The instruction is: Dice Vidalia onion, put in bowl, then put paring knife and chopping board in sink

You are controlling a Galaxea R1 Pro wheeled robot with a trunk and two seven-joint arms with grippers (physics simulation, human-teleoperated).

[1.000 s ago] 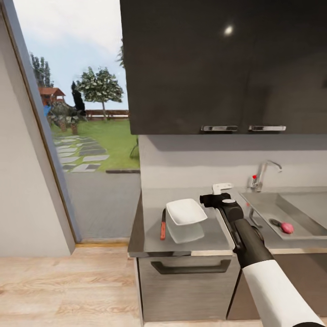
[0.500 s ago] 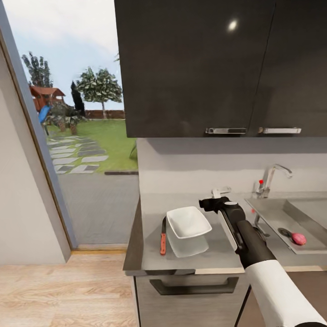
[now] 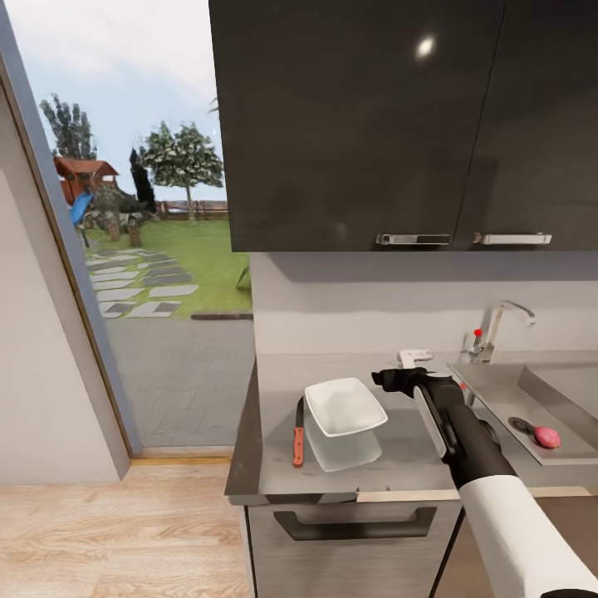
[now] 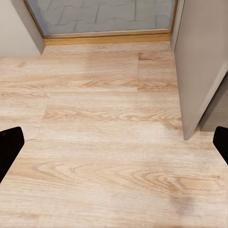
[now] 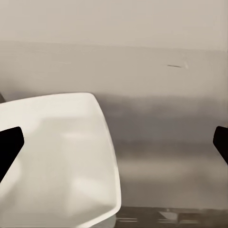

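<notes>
Countertop: we see a smooth matte grey countertop (image 3: 399,465) with a thin metallic front edge, under glossy black upper cabinets (image 3: 357,124) with chrome bar handles.
Bowl: a shallow white square bowl (image 3: 344,407) with rounded corners sits tilted on a pale, translucent-looking block; in the right wrist view the white rim (image 5: 57,156) looks smooth and glossy.
Knife: a slim knife with a dark blade and an orange-red handle (image 3: 298,432) lies on the countertop just left of the bowl.
Sink: a rectangular grey recessed sink (image 3: 531,399) lies at the right, cut off by the frame edge, with a chrome tap (image 3: 498,328) and red knob at the far side.
Onion: the small pinkish-red round onion (image 3: 546,436) rests in the sink beside a dark round drain.
Right gripper: the black right gripper (image 3: 397,378) hovers over the countertop between bowl and sink; its fingertips sit wide apart at the edges of the wrist view.
Left gripper: the left gripper (image 4: 114,145) stands spread, over pale grained wood floor (image 4: 109,142).
Chopping board: we cannot make it out, possibly hidden.
Writing: we read none.
</notes>
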